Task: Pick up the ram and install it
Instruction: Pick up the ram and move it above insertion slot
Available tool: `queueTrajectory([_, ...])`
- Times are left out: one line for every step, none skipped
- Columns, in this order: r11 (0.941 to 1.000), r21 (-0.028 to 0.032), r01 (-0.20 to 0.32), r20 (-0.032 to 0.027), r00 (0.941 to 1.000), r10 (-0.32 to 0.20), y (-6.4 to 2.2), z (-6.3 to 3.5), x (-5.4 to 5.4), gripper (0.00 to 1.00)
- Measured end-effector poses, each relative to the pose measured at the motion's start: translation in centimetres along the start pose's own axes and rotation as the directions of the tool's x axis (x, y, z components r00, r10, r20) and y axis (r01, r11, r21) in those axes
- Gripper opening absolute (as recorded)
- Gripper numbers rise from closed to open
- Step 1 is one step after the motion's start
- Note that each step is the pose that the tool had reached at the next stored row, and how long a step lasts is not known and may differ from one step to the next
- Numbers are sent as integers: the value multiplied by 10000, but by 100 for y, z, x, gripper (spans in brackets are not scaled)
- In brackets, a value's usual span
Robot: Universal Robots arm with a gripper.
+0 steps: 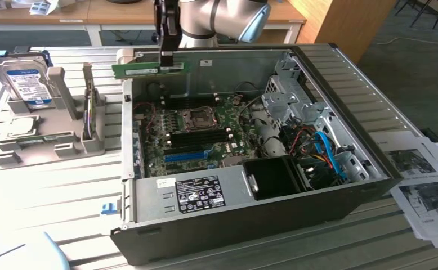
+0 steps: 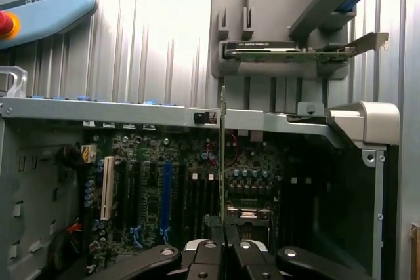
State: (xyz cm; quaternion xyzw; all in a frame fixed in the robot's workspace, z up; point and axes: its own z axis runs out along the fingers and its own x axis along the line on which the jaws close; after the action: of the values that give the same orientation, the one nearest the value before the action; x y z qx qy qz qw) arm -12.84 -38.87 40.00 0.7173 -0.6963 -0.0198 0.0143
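One gripper (image 1: 166, 61) clenched on the ram (image 1: 140, 70), held level, upper left-centre of the exterior view, over top-left corner of PC case (image 1: 354, 95), motherboard (image 1: 196, 135) below, hard drive (image 1: 25, 81) racked upper left.

Open room above crowded motherboard (image 1: 227, 147)

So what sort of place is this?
Probably a robotics lab or workshop: an open computer case lies on a metal table, a rack holds a hard drive, and a gripper holds a memory stick.
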Motion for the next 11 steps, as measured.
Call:
queueTrajectory([10000, 1, 0, 1, 10000, 0, -12, 0, 0, 11])
queueTrajectory([10000, 0, -1, 0, 10000, 1, -24, -1, 1, 11])
queueTrajectory([10000, 1, 0, 1, 10000, 0, -36, -1, 1, 11])
queueTrajectory([10000, 1, -1, 0, 10000, 1, -48, -2, 2, 11])
queueTrajectory([10000, 1, 0, 0, 10000, 0, -60, -3, 2, 11])
queueTrajectory([10000, 1, 0, 1, 10000, 0, -73, -3, 2, 11])
queueTrajectory([10000, 0, 0, 0, 10000, 0, -85, -4, 3, 11])
queueTrajectory([10000, 0, 1, 0, 10000, -1, -96, -5, 3, 11])
queueTrajectory([10000, 1, 0, 0, 10000, 0, -107, -5, 3, 11])
queueTrajectory([10000, 0, 0, 0, 10000, 0, -119, -5, 4, 11])
queueTrajectory([10000, 1, 1, 0, 10000, -1, -130, -6, 4, 11])
